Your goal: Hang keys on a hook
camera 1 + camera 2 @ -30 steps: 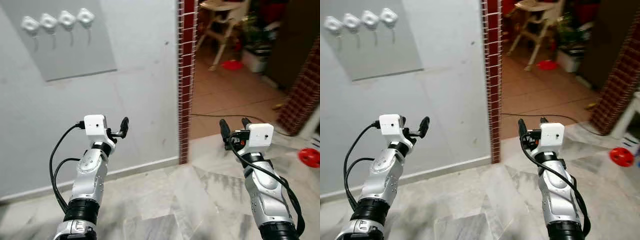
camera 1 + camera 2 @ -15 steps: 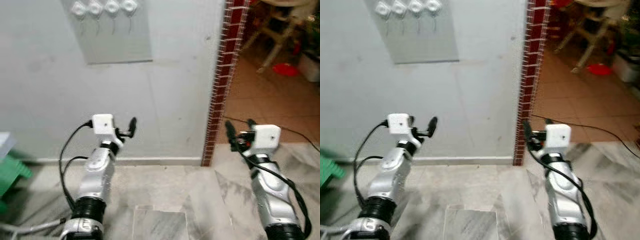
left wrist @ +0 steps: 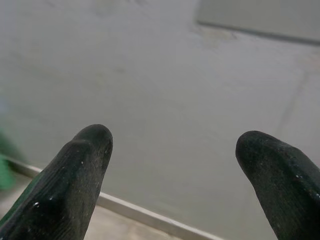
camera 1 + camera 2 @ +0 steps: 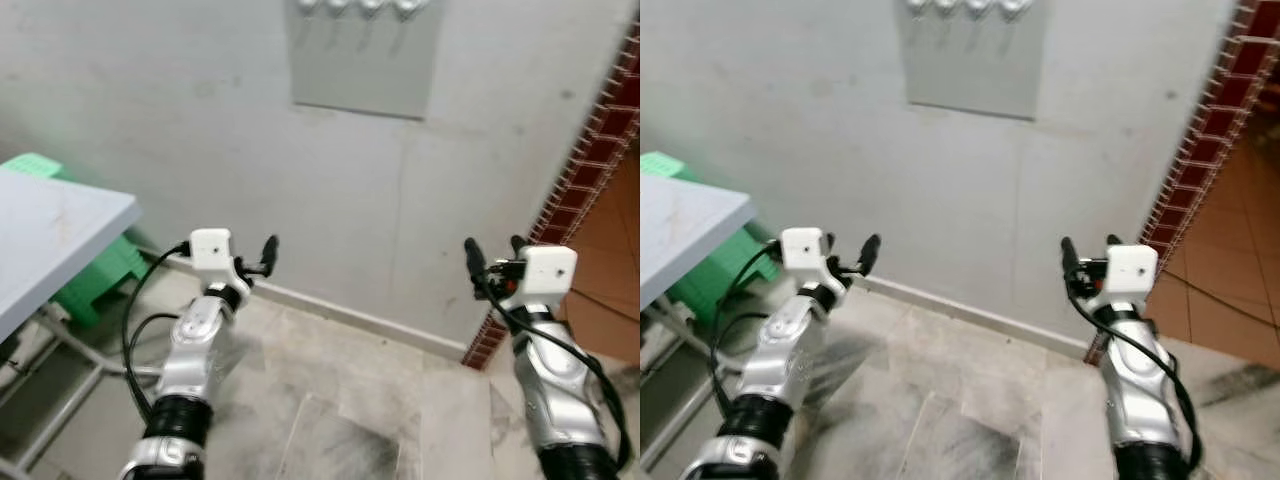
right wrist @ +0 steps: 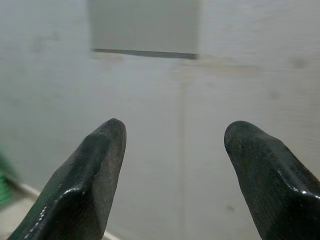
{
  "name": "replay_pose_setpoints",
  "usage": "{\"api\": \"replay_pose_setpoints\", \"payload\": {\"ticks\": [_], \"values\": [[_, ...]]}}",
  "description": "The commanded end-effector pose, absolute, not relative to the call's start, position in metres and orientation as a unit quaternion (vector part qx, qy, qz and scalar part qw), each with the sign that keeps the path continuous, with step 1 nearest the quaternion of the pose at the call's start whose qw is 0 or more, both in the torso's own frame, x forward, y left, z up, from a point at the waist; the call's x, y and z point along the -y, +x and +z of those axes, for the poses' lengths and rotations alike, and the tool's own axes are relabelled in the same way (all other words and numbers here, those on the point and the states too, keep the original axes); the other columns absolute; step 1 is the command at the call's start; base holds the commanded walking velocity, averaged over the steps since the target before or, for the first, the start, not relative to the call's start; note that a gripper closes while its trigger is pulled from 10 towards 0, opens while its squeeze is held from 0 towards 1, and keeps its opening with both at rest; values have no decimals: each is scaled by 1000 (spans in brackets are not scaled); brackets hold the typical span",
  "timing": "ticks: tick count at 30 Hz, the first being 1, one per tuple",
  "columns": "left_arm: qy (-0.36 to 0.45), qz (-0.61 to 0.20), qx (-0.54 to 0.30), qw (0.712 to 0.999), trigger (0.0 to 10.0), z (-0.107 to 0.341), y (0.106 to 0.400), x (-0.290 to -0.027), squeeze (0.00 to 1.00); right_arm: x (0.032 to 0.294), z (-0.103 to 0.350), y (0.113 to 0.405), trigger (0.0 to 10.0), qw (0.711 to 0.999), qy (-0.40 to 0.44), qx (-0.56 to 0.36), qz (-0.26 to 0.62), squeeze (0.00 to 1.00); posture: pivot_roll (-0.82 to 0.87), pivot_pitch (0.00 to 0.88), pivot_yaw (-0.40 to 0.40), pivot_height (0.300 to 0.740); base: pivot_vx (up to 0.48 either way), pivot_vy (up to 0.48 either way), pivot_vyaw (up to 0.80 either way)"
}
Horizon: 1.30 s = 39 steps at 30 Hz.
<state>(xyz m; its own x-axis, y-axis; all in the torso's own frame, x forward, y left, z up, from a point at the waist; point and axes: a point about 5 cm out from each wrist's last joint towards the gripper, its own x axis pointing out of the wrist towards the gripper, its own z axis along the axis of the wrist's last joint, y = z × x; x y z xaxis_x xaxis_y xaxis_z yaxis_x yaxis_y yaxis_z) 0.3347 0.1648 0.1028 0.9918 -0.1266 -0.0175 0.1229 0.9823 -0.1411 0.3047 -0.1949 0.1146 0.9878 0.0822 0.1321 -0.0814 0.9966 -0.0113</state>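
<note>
Newly in view since earlier: grey table (image 4: pixel 60 225), green stool (image 4: pixel 95 280)

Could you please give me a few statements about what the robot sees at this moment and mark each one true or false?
1. The left gripper is open with nothing between its fingers. True.
2. The right gripper is shut on a bunch of keys. False: it is open and holds nothing.
3. A grey panel with a row of hooks is mounted on the wall above the arms. True.
4. A green stool stands on top of the white table. False: it stands on the floor beside the table, against the wall.
5. Red tiling runs along the wall's edge on the robot's right. True.
</note>
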Motion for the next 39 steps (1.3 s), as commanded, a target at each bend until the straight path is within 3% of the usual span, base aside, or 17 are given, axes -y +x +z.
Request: {"api": "replay_pose_setpoints", "payload": {"ticks": [1,39], "values": [[-71,-73,-9,995,10000,105,335,-159,0,202,114,303,10000,998,-4,62,33,0,-76,0,29,740,0,0,794],[-66,-83,-8,994,10000,105,334,-156,0,203,115,304,10000,997,-4,61,38,0,-72,0,28,740,0,0,794]]}}
